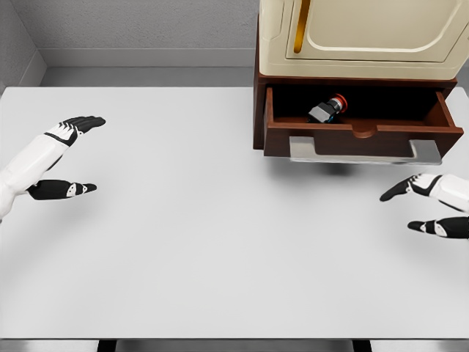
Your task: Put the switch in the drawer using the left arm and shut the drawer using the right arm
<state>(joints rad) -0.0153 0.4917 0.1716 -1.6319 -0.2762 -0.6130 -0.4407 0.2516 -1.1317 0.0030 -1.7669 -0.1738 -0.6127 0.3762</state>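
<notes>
Hands: left hand [67, 158] low at the left, right hand [429, 205] low at the right, both with fingers released, holding nothing.
Table [205, 242]: white, bare between the arms.
Switch [327, 110]: lies inside the drawer [359, 136]; placing looks done.
Drawer: pulled out from the cabinet [366, 37]; closing is left.
Room: grey wall [139, 26] behind.

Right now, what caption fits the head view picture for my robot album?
Switch lies in the open drawer; open left hand and right hand hover over the white table.
</notes>
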